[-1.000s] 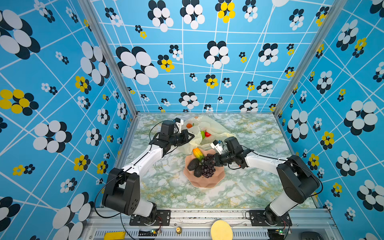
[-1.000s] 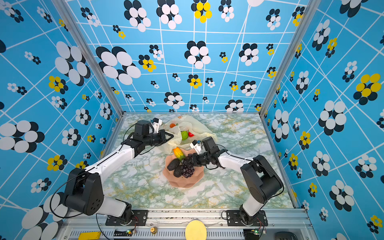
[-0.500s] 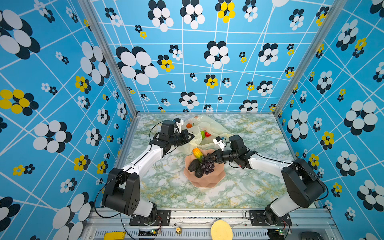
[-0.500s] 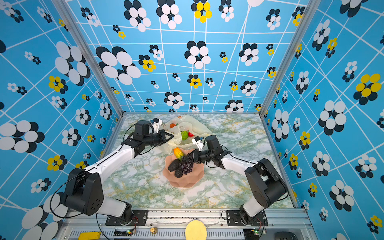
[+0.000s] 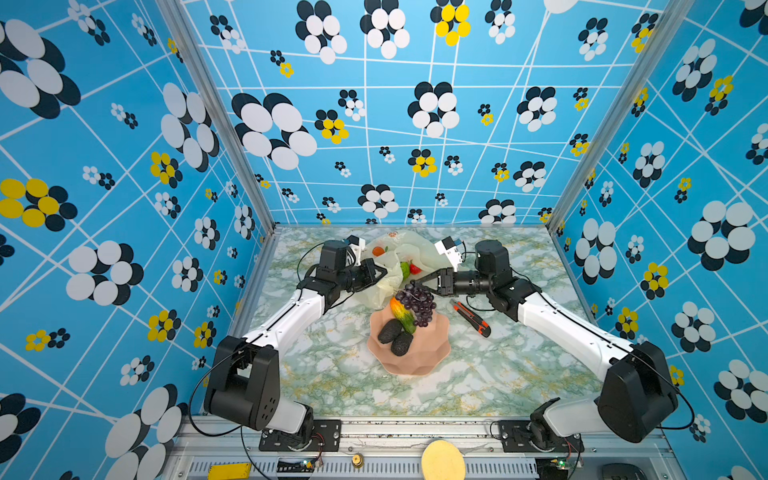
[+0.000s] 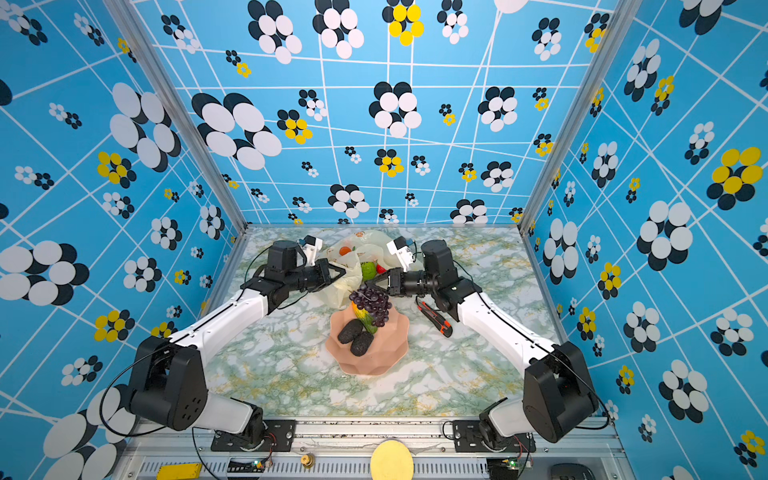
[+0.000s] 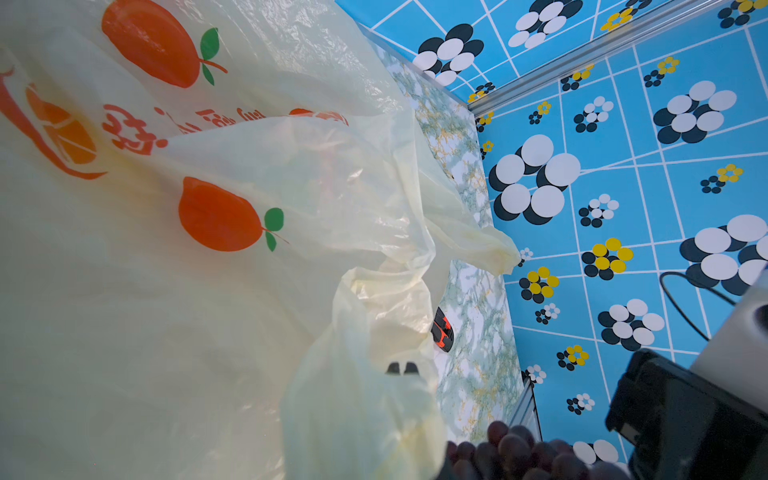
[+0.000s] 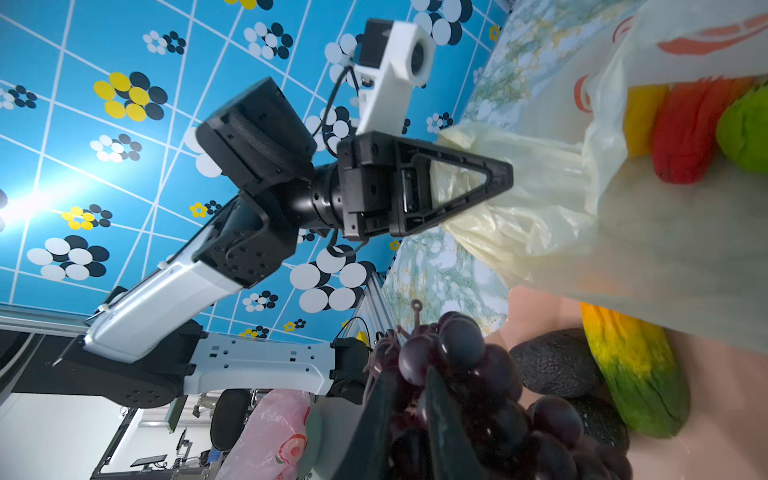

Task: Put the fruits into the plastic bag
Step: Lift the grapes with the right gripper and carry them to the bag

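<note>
My right gripper (image 5: 413,286) (image 8: 409,386) is shut on the dark purple grapes (image 5: 417,305) (image 6: 372,303) (image 8: 461,357), which hang above the far rim of the pink dish (image 5: 415,368) (image 6: 365,368). An orange-yellow-green oblong fruit (image 5: 401,313) (image 8: 636,374) and two rough black ovals (image 5: 390,331) (image 8: 552,361) lie in the dish. Holding the mouth of the cream plastic bag (image 5: 409,249) (image 7: 208,291) (image 8: 561,208) up, my left gripper (image 5: 384,272) (image 8: 494,178) is shut on its edge. Inside the bag lie a green ball (image 5: 405,269) (image 8: 744,129), a red fruit (image 8: 690,133) and a yellow one (image 8: 642,116).
A red-and-black utility knife (image 5: 471,318) (image 6: 434,318) (image 7: 441,334) lies on the marble table to the right of the dish, under my right arm. Blue patterned walls close in the back and both sides.
My right gripper has lifted the grapes off the dish and carried them a little toward the bag. The left arm and bag have stayed put.
</note>
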Robot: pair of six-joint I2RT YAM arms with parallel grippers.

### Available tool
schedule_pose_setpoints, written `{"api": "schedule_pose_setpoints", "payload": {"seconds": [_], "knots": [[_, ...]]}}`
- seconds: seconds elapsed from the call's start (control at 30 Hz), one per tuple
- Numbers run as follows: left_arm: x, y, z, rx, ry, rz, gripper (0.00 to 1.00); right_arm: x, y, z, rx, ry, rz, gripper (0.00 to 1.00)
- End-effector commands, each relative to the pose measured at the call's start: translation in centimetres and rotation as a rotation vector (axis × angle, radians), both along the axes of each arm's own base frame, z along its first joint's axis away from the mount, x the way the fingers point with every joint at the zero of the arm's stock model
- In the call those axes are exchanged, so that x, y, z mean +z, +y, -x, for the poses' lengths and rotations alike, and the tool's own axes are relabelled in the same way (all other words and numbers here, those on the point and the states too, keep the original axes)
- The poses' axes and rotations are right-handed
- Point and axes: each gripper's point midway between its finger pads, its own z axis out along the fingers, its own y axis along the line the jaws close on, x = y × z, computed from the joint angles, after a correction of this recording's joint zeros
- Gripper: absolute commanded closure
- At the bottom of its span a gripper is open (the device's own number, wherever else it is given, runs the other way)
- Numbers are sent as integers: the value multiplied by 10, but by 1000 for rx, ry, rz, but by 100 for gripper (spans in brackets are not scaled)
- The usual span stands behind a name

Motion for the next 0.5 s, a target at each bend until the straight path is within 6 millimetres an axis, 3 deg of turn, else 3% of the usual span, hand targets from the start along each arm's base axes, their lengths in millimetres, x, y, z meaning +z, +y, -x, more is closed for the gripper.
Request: {"api": "schedule_pose_setpoints", "payload": {"seconds": [0.0,0.3,0.47], "knots": [[8,2,3,-11,-29,12,100,26,-4,-14,-15,-47,-6,82],[4,4,4,-17,-23,15,100,57,1,-68,-50,-105,-19,82],[10,8,2,-4,-23,40,100,42,12,-89,-27,-89,-20,82]]}}
